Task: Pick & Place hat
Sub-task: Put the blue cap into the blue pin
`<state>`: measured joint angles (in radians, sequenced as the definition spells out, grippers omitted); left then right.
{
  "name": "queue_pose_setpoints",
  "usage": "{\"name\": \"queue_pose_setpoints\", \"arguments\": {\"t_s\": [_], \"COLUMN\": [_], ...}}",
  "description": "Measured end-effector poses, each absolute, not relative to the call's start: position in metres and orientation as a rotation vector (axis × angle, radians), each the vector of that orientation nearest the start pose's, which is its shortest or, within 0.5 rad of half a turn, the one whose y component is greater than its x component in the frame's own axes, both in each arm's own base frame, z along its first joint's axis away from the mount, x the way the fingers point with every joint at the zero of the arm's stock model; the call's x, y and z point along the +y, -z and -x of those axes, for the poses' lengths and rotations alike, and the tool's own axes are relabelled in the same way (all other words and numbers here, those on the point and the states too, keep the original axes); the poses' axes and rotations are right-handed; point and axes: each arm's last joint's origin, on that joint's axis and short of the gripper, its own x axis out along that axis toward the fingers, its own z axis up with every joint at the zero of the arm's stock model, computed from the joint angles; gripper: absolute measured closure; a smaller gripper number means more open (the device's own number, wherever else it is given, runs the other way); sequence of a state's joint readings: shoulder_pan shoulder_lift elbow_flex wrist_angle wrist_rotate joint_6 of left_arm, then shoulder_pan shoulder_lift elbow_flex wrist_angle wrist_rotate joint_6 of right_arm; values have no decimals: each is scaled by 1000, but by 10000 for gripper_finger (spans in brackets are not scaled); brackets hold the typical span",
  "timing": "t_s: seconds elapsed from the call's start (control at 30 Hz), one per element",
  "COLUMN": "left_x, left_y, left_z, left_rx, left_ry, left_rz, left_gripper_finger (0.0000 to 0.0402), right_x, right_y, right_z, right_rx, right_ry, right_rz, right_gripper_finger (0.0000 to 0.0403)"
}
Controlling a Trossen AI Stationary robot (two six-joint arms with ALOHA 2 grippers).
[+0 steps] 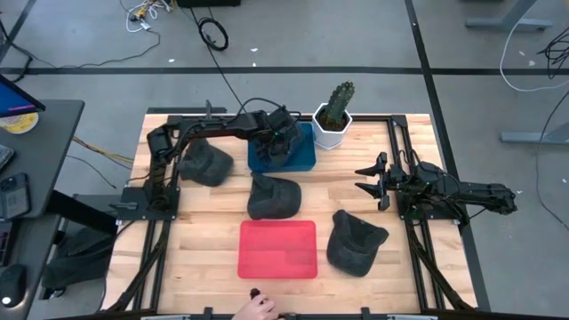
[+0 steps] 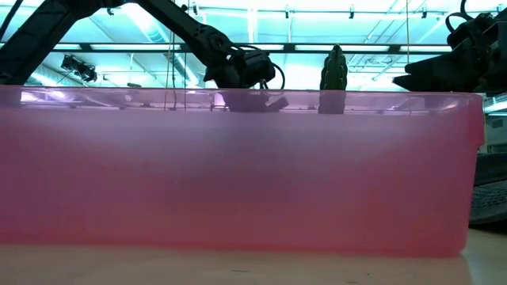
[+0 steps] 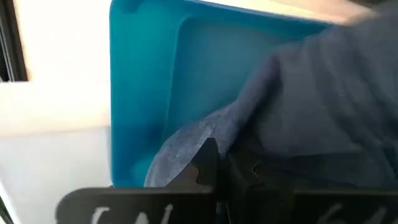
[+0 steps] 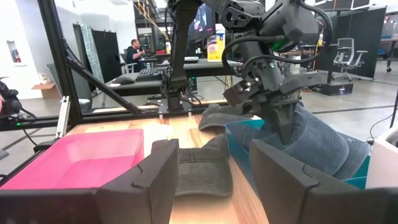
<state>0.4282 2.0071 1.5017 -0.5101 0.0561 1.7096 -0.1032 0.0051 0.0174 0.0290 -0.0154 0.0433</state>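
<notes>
Four dark hats are seen on the wooden counter [image 1: 213, 240] from above. Nearest the left edge, a hat [image 1: 206, 164] lies just beside the left arm's base frame. Next, toward the far edge, a blue bin [image 1: 302, 158] is occupied by a grey-blue hat [image 4: 317, 140], and the left gripper [image 1: 277, 142] is lowered onto it; in the left wrist view its fingers [image 3: 208, 163] are shown clenched together on the fabric of that hat [image 3: 323, 93] inside the blue bin [image 3: 140, 74]. In the right wrist view the same left gripper [image 4: 283, 121] is seen pinching the hat's crown above the bin [image 4: 239, 134].

Near the middle of the counter another hat [image 1: 271, 197] is found, just in front of the blue bin. A pink bin [image 1: 277, 249] sits by the near edge, and its wall [image 2: 238, 174] fills the low view. A potted cactus [image 1: 334, 114] stands at the far edge, touching the blue bin's right corner. To the right of the pink bin a fourth hat [image 1: 354, 242] rests. By the right edge the right gripper [image 1: 372, 180] is held with its fingers [image 4: 155, 171] spread wide, nothing between them.
</notes>
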Motion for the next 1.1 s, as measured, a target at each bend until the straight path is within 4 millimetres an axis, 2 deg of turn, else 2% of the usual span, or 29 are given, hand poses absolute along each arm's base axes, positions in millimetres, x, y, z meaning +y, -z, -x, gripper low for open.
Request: {"name": "queue_pose_setpoints", "arguments": {"t_s": [0.23, 0.5, 0.8, 0.97, 1.1], "left_x": [173, 173, 167, 156, 150], "left_y": [-193, -193, -196, -216, -231], "left_z": [-389, -389, -391, -390, -388], "left_rx": [1002, 1008, 1015, 1019, 1038], "left_ry": [519, 498, 417, 298, 171], "left_rz": [-1205, -1179, -1083, -1026, -974], "left_gripper_finger": [392, 383, 280, 233, 217], "right_x": [-10, -10, -10, -10, -10], "right_y": [-172, -172, -172, -172, -172], "right_z": [-96, -96, -96, -96, -96], "right_rx": [-43, -43, -43, -43, -43], "right_ry": [87, 86, 87, 87, 87], "right_rz": [-41, -41, -41, -41, -41], "right_gripper_finger": [204, 204, 204, 204, 204]}}
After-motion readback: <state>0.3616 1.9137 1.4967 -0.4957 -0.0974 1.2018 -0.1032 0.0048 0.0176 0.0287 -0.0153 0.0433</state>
